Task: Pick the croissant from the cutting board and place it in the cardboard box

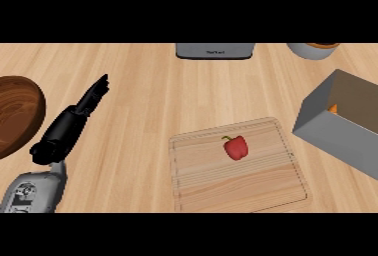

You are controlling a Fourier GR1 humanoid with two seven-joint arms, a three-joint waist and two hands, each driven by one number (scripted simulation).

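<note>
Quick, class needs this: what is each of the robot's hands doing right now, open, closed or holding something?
Left hand: open, fingers straight, holding nothing, over the counter left of the cutting board.
Right hand: not in view.

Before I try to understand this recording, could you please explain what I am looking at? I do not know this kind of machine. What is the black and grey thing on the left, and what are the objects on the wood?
There is one picture, taken from the robot's head, looking steeply down at a wooden counter. The black and grey thing is the robot's left hand on its forearm; its fingers are straight and it holds nothing. The right hand is not visible. A cutting board carries a red bell pepper; I see no croissant there. At the right stands a grey open box with something orange inside. A dark wooden bowl is at the left edge. At the far edge are a grey appliance and a small container.
</note>
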